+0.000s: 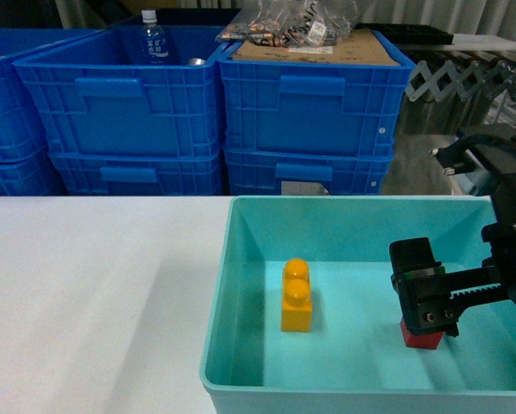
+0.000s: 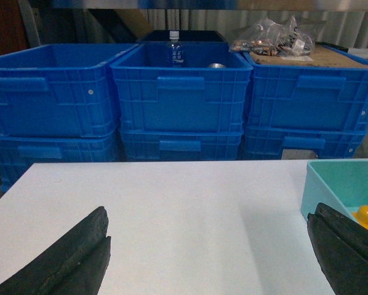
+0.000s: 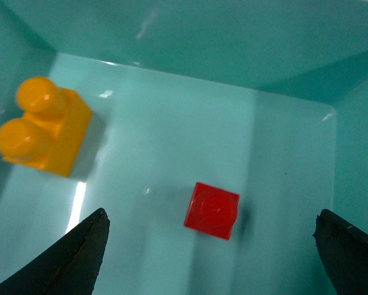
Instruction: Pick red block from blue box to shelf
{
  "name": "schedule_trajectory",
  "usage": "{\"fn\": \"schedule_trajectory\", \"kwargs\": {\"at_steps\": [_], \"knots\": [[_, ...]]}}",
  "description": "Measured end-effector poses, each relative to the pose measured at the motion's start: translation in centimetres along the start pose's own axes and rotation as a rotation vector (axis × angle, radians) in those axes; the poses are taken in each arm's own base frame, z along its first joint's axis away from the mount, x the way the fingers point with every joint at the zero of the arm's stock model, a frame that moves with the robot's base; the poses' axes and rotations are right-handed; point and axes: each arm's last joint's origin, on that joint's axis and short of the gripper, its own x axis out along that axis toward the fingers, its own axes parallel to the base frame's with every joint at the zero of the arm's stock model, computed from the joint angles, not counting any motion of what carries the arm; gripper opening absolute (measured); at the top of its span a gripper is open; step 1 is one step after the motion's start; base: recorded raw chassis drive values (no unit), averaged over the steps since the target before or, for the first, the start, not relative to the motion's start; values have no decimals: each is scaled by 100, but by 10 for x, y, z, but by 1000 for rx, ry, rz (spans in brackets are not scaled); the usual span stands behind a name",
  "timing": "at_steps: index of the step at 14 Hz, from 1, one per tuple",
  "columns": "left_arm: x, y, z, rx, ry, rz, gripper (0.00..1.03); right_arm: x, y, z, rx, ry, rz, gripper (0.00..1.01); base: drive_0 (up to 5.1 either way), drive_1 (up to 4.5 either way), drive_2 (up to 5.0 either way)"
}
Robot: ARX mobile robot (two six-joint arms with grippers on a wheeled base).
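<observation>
The red block (image 3: 212, 211) sits stud-up on the floor of the blue box (image 3: 190, 37), right of the box's middle. My right gripper (image 3: 212, 243) hangs over it, open, with one finger on each side and a wide gap to both. From the head camera, the right gripper (image 1: 425, 304) is down inside the blue box (image 1: 217, 345) and covers the top of the red block (image 1: 422, 337). Over the white table, left of the blue box (image 2: 322, 182), my left gripper (image 2: 208, 236) is open and holds nothing. The shelf is mostly out of view.
A taller yellow two-stud brick (image 1: 297, 296) stands in the box, left of the red block. Stacked dark blue crates (image 1: 215, 112) line the far edge of the white table (image 1: 85, 285); one holds a bottle (image 1: 154, 39), another cardboard and bagged parts (image 1: 301, 30).
</observation>
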Motion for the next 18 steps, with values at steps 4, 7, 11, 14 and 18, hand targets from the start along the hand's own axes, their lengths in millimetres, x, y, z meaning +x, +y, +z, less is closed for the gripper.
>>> {"fn": "schedule_trajectory", "kwargs": {"at_steps": [4,7,11,14,18], "knots": [[0,0,0,0,0,0,98,63,-2,1,7,119,-75,98,0,0,0],[0,0,0,0,0,0,98,76,1,-7,2,169,-73,80,0,0,0],[0,0,0,0,0,0,98,82,6,-10,-9,177,-70,33,0,0,0],[0,0,0,0,0,0,98,73,9,-10,-10,143,-43,29,0,0,0],[0,0,0,0,0,0,98,21,8,-1,0,7,23,28,0,0,0]]}}
